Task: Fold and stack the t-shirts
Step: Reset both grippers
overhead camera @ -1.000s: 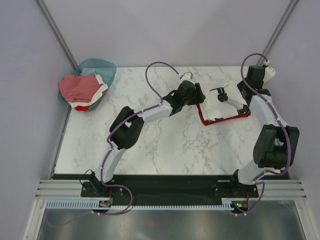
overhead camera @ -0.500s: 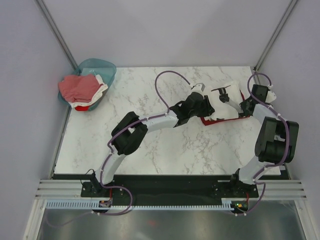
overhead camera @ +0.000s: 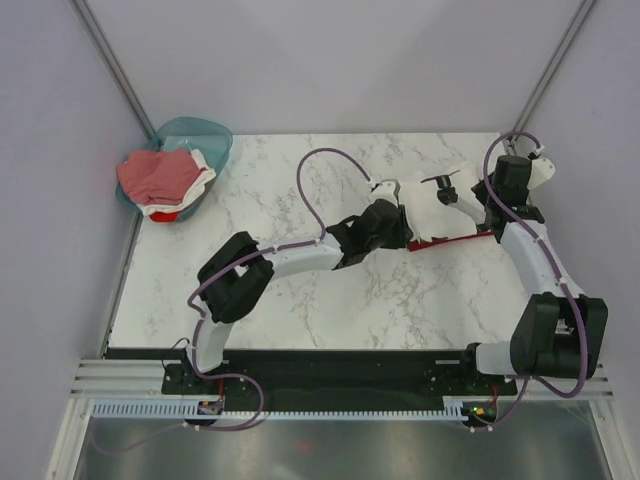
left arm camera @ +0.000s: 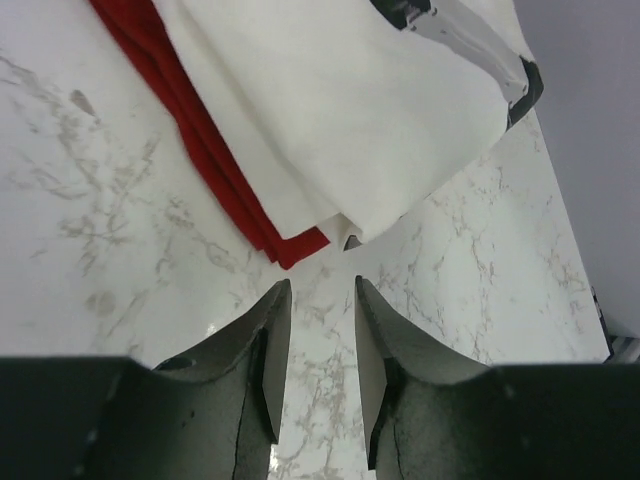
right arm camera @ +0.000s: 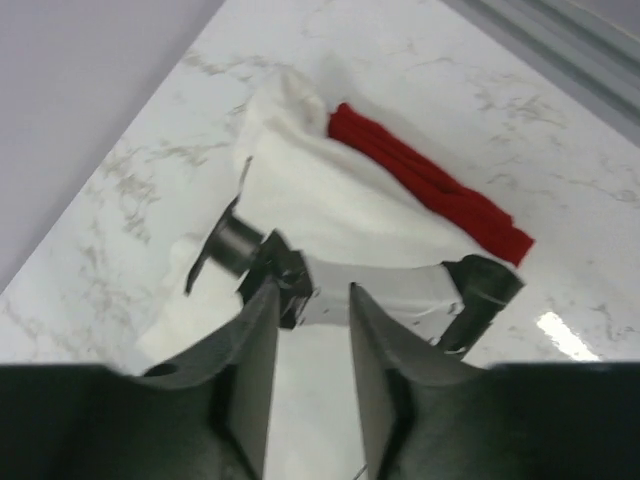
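Marble table (overhead camera: 300, 290), far right: white tee (overhead camera: 440, 205) folded on red tee (overhead camera: 455, 240).
Just short of the stack's corner sits the left gripper (left arm camera: 320, 285), jaws partly apart and empty; the right gripper (right arm camera: 311, 290) hovers over the black print, jaws partly apart, gripping nothing.

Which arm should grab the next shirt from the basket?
Left, probably: the basket sits far left, on its side, and the left gripper is empty. The right gripper is far right, at the white tee.
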Robot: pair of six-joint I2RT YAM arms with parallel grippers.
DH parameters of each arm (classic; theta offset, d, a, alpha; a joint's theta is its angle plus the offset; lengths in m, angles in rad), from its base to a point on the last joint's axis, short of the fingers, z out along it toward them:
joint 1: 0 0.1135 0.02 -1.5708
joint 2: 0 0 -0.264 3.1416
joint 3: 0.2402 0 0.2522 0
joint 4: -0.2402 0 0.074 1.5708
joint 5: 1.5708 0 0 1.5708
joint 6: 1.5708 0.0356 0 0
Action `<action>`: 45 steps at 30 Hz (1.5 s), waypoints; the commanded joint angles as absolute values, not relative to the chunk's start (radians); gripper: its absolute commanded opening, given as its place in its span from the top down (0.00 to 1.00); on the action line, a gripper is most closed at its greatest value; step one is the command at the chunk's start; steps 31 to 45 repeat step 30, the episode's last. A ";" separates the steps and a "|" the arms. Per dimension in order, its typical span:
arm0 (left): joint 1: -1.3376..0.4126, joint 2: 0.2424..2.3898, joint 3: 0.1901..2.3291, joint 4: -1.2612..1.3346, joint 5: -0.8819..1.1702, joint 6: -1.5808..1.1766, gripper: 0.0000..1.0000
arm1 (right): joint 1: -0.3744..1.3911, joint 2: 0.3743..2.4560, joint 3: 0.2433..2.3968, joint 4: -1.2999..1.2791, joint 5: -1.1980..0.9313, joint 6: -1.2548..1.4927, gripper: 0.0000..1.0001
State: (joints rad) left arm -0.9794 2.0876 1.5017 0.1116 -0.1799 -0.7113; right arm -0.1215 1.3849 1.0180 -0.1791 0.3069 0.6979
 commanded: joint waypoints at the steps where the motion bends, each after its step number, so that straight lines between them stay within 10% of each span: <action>1: -0.974 1.886 1.422 0.127 -0.304 -0.660 0.61 | -0.037 1.329 1.045 -0.176 0.247 0.626 0.54; 7: -0.940 1.634 1.269 -0.027 -0.345 -0.680 0.37 | 0.205 1.238 1.025 -0.201 0.206 0.548 0.07; 12: -0.902 1.375 1.051 -0.101 -0.373 -0.649 0.01 | 0.379 1.157 0.924 -0.184 0.238 0.492 0.02; 19: -0.876 1.138 0.812 -0.102 -0.425 -0.508 0.00 | 0.701 1.192 0.861 -0.151 0.451 0.448 0.02; 45: -0.876 1.104 0.647 0.054 -0.479 -0.400 0.00 | 0.719 1.160 0.654 0.118 0.367 0.456 0.02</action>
